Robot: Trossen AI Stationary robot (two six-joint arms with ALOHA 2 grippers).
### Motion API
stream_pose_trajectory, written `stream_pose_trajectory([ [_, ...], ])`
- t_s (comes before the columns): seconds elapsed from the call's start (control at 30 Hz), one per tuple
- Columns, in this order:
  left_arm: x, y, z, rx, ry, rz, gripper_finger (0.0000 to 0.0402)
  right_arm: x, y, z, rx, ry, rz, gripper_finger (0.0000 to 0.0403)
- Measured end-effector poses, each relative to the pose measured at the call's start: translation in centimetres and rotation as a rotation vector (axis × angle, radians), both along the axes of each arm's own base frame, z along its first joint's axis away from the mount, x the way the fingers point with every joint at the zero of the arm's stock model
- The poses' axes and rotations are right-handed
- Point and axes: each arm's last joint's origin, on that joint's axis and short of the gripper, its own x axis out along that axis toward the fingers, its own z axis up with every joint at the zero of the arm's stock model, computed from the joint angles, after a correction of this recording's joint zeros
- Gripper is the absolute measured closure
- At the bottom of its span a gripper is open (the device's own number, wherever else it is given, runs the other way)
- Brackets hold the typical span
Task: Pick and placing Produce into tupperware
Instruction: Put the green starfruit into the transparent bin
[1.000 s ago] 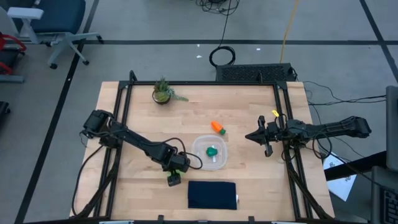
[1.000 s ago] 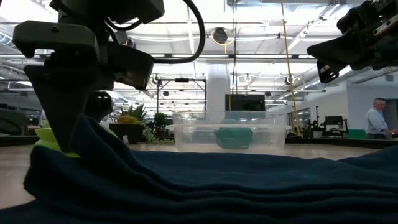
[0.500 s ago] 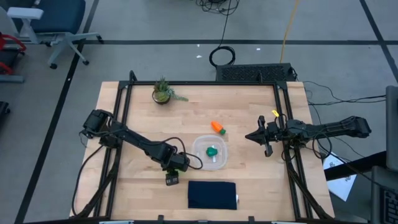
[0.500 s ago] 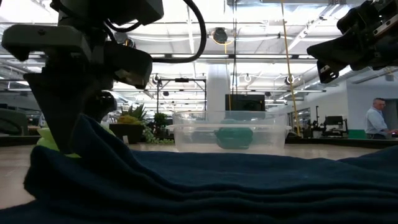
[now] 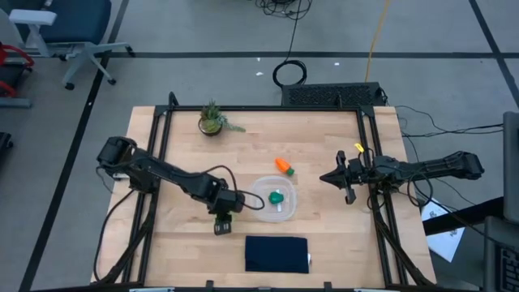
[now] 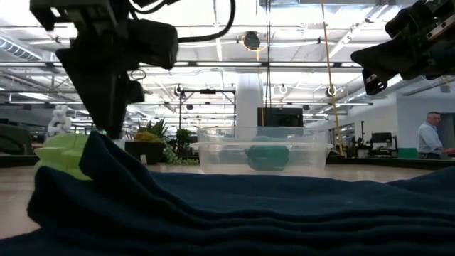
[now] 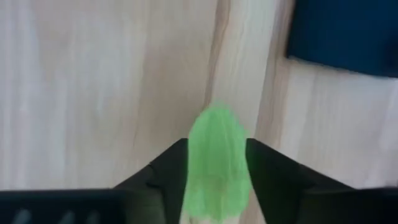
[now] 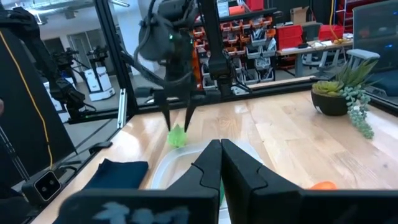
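High view: left gripper (image 5: 222,226) is above the leafy piece just beside the tupperware (image 5: 261,191), which lies toward the right arm; the carrot (image 5: 284,166) is beyond it.

Left wrist view: leafy piece (image 7: 216,163) below the fingers, on the surface (image 7: 93,93).

Right wrist view: right gripper (image 8: 219,163) pinched together, empty, waiting aside.

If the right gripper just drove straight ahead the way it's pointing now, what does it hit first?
Probably the tupperware rim: the right gripper points at it across bare table. Beyond stands the left gripper, above the leafy piece. Depth is uncertain.
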Motion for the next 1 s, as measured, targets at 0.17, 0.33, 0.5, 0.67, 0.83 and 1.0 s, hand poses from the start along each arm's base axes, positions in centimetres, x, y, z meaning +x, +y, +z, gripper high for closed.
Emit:
stream_pose_trajectory([
  [0.17, -0.1, 0.2, 0.8, -0.034, -0.016, 0.017, 0.0287, 0.0, 0.0, -0.1, 0.011, 0.006, 0.000, 0.0403],
  [0.33, -0.2, 0.2, 1.3, -0.049, -0.029, 0.039, 0.0266, 0.0, 0.0, -0.1, 0.011, 0.009, 0.000, 0.0403],
  [0.5, -0.6, -0.5, 1.2, -0.100, 0.024, 0.065, 0.0191, 0.1, 0.0, -0.1, 0.010, 0.016, 0.000, 0.0403],
  [0.67, -0.9, -1.3, 1.2, -0.081, 0.014, 0.040, 0.0086, 0.1, 0.0, -0.2, 0.010, 0.017, 0.000, 0.0403],
  [0.83, -1.0, -1.5, 0.8, 0.030, -0.007, 0.051, 0.0009, 0.1, 0.0, -0.2, 0.010, 0.017, 0.000, 0.0403],
  [1.0, -0.8, -1.5, 0.4, 0.055, 0.005, 0.057, 0.0026, 0.1, 0.0, -0.2, 0.013, 0.018, 0.000, 0.0403],
])
